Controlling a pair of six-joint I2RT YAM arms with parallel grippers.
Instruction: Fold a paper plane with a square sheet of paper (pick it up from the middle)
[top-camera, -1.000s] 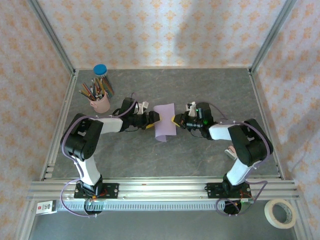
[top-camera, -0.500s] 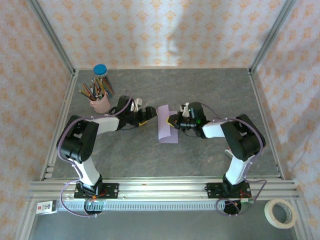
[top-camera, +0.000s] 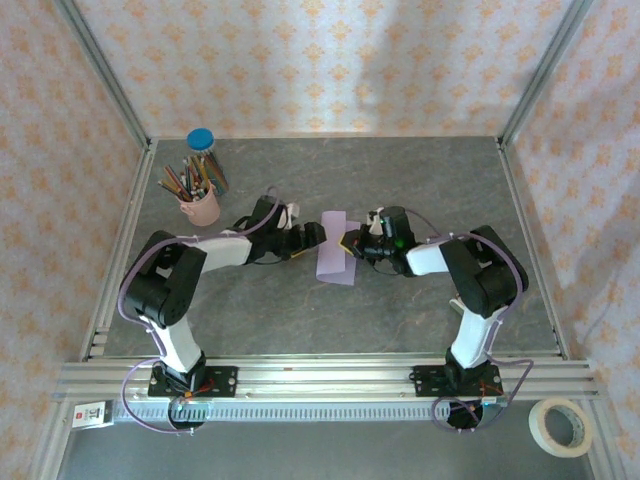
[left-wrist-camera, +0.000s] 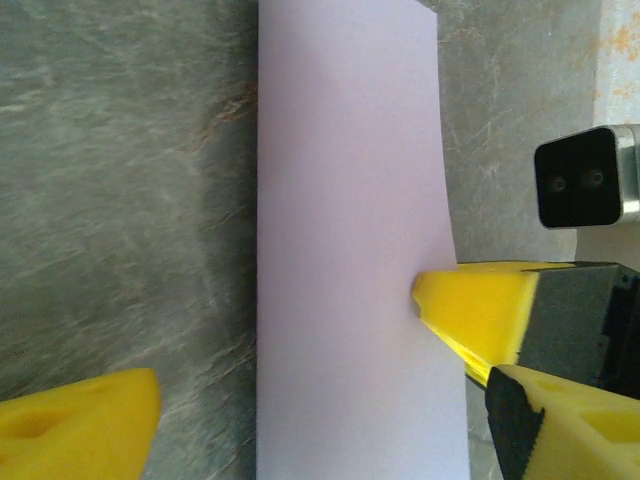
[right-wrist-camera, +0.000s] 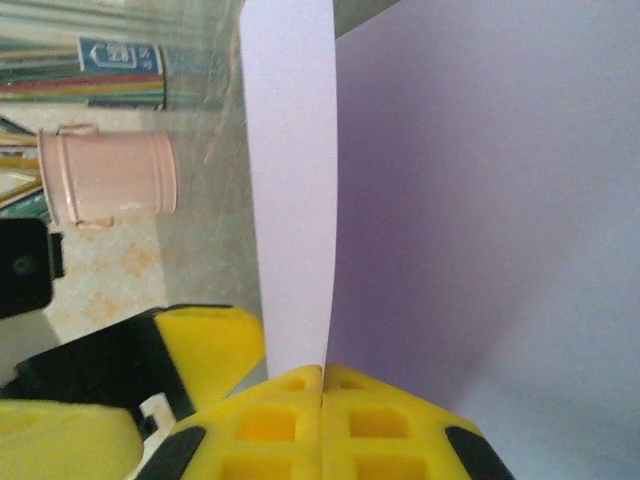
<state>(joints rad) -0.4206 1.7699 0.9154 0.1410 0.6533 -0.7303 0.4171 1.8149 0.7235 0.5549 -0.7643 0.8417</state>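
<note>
Light: bright, even; faint shadows on wall (top-camera: 350, 70) beyond the square sheet of paper (top-camera: 336, 262)
Blur: table (left-wrist-camera: 120, 200) left of it smeared; pink cup (right-wrist-camera: 105, 180) there soft

No lettering, number or brand can be read with certainty. A small white tag (top-camera: 92, 413) with a red mark lies at the left end of the slotted rail (top-camera: 330, 411), well apart from the pink pencil cup (top-camera: 203, 209), toward the near edge and a little to the cup's left. Its print is too small to make out. In the right wrist view, a blue label (right-wrist-camera: 120, 55) with white characters stands on a clear jar (right-wrist-camera: 195, 62) just beside the cup. The characters are too blurred to read.
</note>
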